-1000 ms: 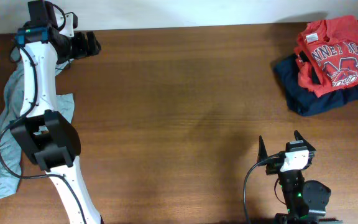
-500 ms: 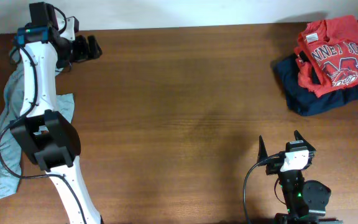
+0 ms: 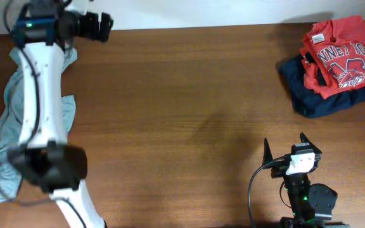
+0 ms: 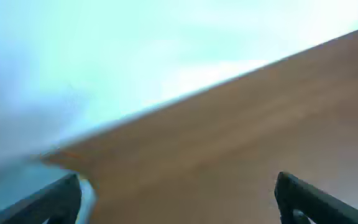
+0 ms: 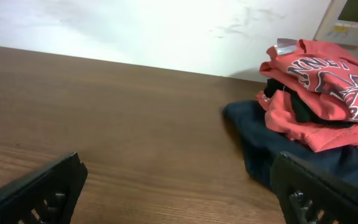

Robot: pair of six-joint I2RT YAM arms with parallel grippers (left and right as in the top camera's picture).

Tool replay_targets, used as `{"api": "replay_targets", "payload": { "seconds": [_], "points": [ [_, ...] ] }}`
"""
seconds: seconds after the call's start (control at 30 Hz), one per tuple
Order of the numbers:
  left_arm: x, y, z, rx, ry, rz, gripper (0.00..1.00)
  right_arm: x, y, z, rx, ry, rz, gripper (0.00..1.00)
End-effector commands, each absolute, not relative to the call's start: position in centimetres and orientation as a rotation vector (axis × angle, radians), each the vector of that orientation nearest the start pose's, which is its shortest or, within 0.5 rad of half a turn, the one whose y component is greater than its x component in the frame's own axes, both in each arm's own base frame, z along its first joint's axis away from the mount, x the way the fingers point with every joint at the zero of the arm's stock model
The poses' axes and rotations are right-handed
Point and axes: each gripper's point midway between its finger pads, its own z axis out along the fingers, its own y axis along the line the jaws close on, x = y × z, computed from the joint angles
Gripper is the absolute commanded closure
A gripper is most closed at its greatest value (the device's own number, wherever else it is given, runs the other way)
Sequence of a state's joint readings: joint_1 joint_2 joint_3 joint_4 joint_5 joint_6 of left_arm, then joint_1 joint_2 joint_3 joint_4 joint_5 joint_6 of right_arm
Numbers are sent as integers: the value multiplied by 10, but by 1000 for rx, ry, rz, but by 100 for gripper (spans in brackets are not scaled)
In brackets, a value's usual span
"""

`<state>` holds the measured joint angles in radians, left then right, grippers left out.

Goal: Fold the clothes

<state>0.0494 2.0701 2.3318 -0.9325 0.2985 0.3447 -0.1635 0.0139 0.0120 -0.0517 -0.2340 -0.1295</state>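
A light grey-green garment (image 3: 5, 120) lies crumpled along the table's left edge, partly under my left arm. My left gripper (image 3: 100, 25) is open and empty, high over the far left corner; its blurred wrist view shows bare wood between the fingers (image 4: 48, 202). A red printed shirt (image 3: 341, 54) lies on a folded navy garment (image 3: 325, 95) at the far right; both show in the right wrist view, red (image 5: 319, 93) on navy (image 5: 291, 152). My right gripper (image 3: 286, 147) is open and empty at the near edge, its fingertips (image 5: 48, 186) wide apart above bare wood.
The brown wooden table (image 3: 189, 114) stretches between the two piles. A white wall (image 5: 166, 31) runs behind the far edge, with a beige panel (image 5: 353, 18) at its right.
My left gripper has swung up and to the right from beside the grey-green garment toward the far edge. The right arm has not moved.
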Motion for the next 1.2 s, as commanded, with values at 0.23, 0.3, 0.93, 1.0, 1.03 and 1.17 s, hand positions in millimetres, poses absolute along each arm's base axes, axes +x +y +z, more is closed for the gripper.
{"api": "replay_targets", "payload": {
  "seconds": [0.23,0.3,0.93,1.0,1.03,1.17],
  "points": [
    [461,-22,427,594,1944,49,1,245,-2,162,-136,1617,-34,2],
    [448,-20,432,582,1912,76,1,245,-2,162,-135,1617,-34,2],
    [351,-17,239,512,1637,213,1,245,-2,162,-136,1617,-34,2],
    [335,-18,222,505,1601,225,1,245,-2,162,-136,1617,-34,2],
    [327,-17,214,496,1586,237,1,245,-2,162,-136,1617,-34,2],
    [303,-13,192,471,1557,268,1,245,-2,162,-136,1617,-34,2]
  ]
}}
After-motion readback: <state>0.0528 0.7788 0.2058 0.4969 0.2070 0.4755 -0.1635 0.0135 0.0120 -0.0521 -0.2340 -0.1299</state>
